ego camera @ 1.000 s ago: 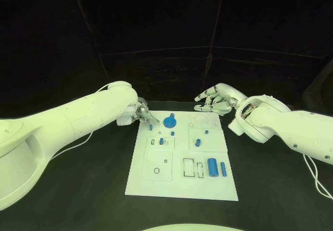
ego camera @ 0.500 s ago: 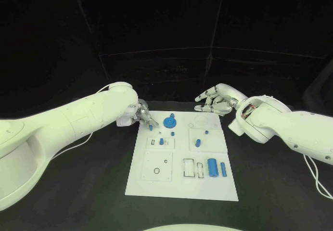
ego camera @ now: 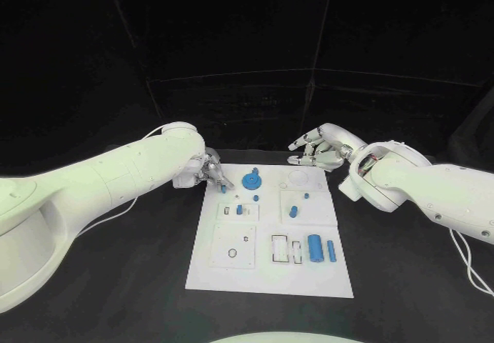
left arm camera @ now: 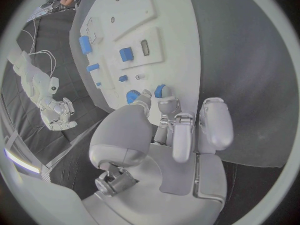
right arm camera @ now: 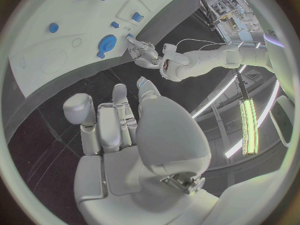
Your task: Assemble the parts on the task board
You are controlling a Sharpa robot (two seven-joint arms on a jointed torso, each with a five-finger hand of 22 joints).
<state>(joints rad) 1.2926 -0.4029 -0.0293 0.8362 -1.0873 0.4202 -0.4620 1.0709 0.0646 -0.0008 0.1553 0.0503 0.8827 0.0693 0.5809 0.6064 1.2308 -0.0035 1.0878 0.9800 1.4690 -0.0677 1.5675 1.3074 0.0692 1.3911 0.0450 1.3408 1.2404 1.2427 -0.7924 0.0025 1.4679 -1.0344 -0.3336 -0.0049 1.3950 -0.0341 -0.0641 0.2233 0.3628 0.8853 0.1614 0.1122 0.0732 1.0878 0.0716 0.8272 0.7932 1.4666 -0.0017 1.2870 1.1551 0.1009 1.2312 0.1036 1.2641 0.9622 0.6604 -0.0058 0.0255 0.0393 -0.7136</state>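
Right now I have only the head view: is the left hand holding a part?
Observer: I cannot tell. In the left wrist view, the left hand has its fingertips over the board near its edge. There is blue at two tips, either held or just touched.
Operator: Is the right hand carrying anything?
Observer: No. The right wrist view shows the right hand with fingers apart and nothing in them.
Operator: Is it over the board?
Observer: No. In that view it hangs over the black table, beyond the board's edge.
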